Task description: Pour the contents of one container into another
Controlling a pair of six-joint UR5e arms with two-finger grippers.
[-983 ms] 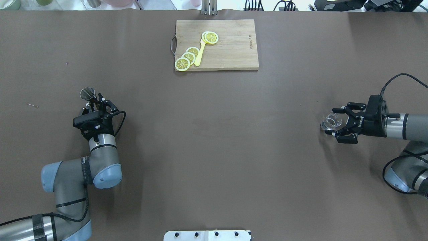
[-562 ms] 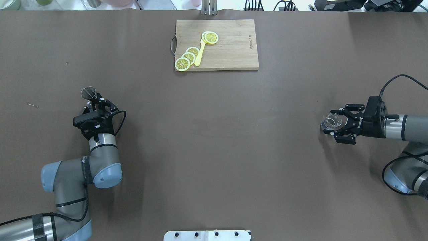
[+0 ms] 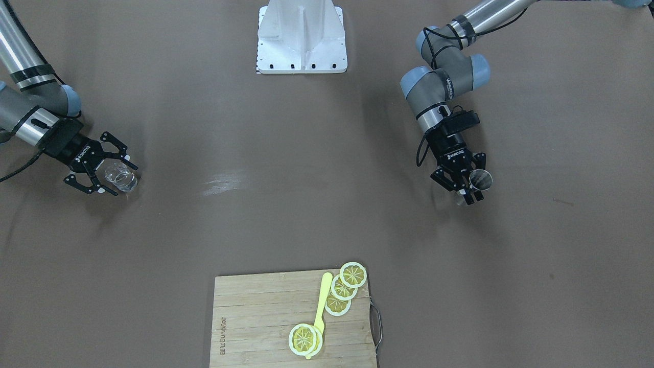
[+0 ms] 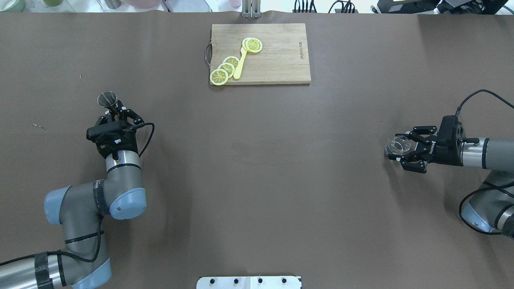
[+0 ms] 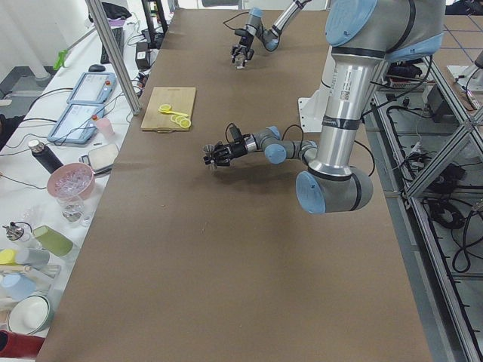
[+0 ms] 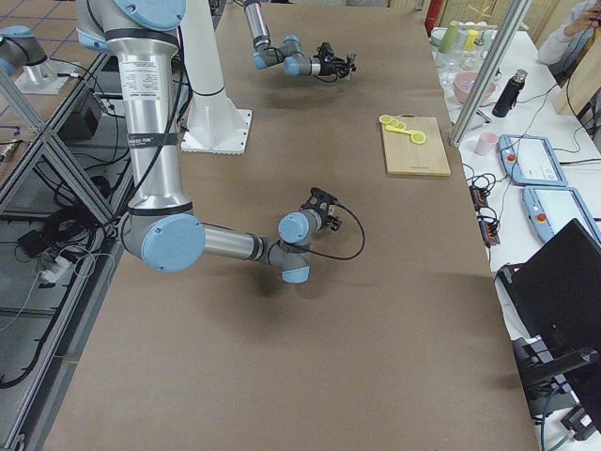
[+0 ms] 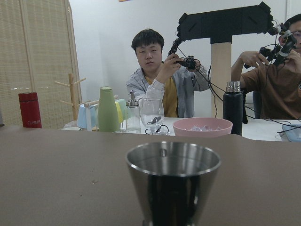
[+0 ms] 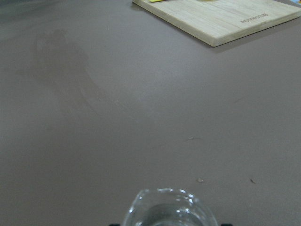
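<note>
Gripping the jigger [image 4: 107,99] below its rim, the left tool [image 4: 115,112] is closed on the narrow part, and the open upper cone stands clear of the fingers. The jigger is upright on the robot's left side of the desk [image 4: 257,168], roughly midway between the near and far edges. Whether its foot touches the desk cannot be told. In the left wrist view the shiny cone fills the lower middle, and its inside looks bare.

Far across the desk, on the robot's right side, the right tool [image 4: 395,147] slants down and points toward the middle. Its fingers [image 4: 402,133] stand open on either side of the glass [image 4: 400,143], so it is not yet clamped on the glass. The glass stands on the brown surface, its mouth facing up, and some clear liquid seems to sit in it. The two vessels are well apart.

A wooden cutting board [image 4: 281,60] lies at the far edge, between the arms. On it are lemon slices [image 4: 219,76] and a yellow utensil [image 4: 239,65]; one slice rests on the utensil's far end.
</note>
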